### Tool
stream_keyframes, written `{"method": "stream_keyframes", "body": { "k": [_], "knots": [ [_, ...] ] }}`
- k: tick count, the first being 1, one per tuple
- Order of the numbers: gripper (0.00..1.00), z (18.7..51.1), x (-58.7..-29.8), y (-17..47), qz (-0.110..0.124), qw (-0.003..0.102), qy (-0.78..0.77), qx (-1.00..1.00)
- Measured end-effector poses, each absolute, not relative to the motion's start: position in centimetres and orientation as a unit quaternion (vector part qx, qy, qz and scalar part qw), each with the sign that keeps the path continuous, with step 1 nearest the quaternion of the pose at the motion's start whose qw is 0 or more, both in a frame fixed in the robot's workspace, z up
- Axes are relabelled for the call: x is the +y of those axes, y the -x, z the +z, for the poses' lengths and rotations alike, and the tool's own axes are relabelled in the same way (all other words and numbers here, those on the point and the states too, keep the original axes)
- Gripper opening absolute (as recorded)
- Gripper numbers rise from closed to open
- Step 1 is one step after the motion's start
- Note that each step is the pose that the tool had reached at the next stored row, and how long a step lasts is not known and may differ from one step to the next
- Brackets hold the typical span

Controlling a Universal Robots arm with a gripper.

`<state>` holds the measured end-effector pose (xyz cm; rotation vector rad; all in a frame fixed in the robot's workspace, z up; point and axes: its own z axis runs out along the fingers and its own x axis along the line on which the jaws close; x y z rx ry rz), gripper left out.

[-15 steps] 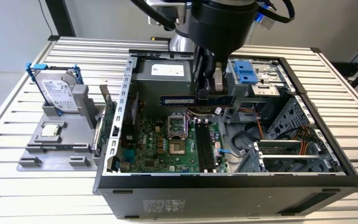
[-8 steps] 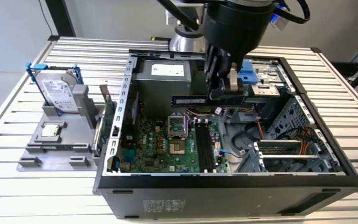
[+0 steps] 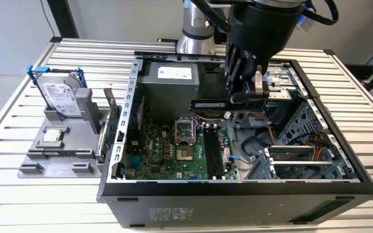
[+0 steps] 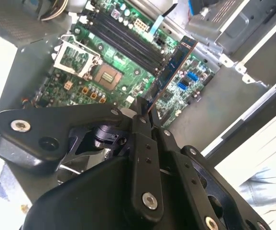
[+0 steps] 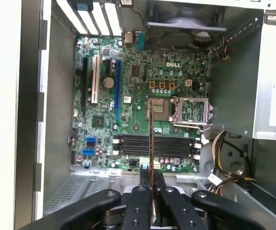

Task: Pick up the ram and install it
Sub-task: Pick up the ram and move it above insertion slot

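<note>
Ram [image 5: 151, 139] gripped by fingers [image 5: 140, 211], edge-on over black slots [image 5: 176, 145] in first wrist view, broadside in exterior view

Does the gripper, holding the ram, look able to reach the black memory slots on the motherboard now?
Probably yes: the gripper holds the ram above the open case, and nothing covers the slots.

- My workspace is a slatted metal table [image 3: 18, 204], pale ribs all the way across.
- Open PC case [image 3: 238, 206] lying on its side, about mid-table.
- Grey plastic parts stand [image 3: 66, 148] just beside the case, on the exterior view's left.
</note>
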<state>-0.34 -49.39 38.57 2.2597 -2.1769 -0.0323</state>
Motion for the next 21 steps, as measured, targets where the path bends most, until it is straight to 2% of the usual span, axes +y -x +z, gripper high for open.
{"method": "stream_keyframes", "body": {
  "k": [21],
  "knots": [
    [0.0,38.57,-48.93,-0.05,-0.01,0.002,-0.687,-0.727]
  ]
}}
